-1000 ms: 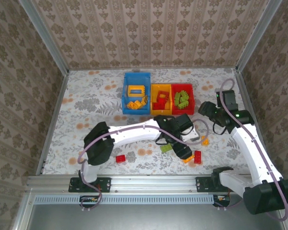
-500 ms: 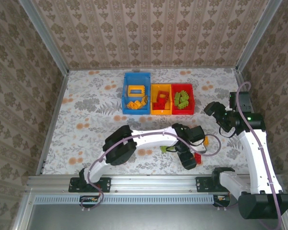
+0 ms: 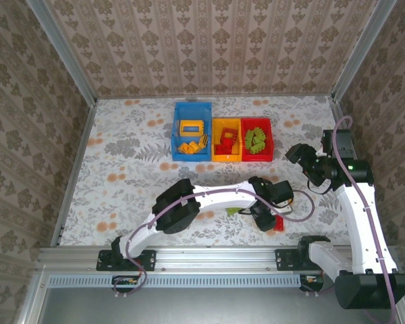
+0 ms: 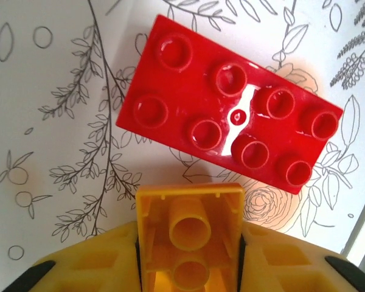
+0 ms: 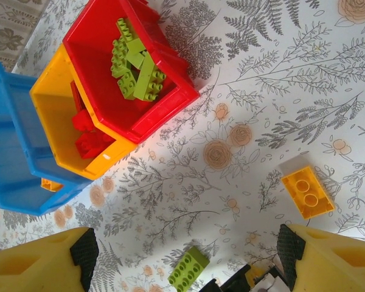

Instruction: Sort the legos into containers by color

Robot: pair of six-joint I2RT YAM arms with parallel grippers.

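My left gripper is shut on an orange-yellow lego, its hollow underside facing the wrist camera. A red two-by-four lego lies flat on the table just beyond it, beside the gripper. My right gripper hangs open and empty over the table right of the bins. Below it lie a green lego and another orange-yellow lego. At the back stand the blue container holding orange-yellow pieces, the orange-yellow container holding red ones, and the red container holding green ones.
The left arm stretches across the near part of the table, its elbow covering the floral cloth there. The green lego sits clear of that forearm. The table's metal front rail runs close in front of the left gripper. Side walls enclose the table.
The left arm swung further right and its gripper came down on the orange-yellow lego beside the red one. The right arm shifted only slightly to the right.
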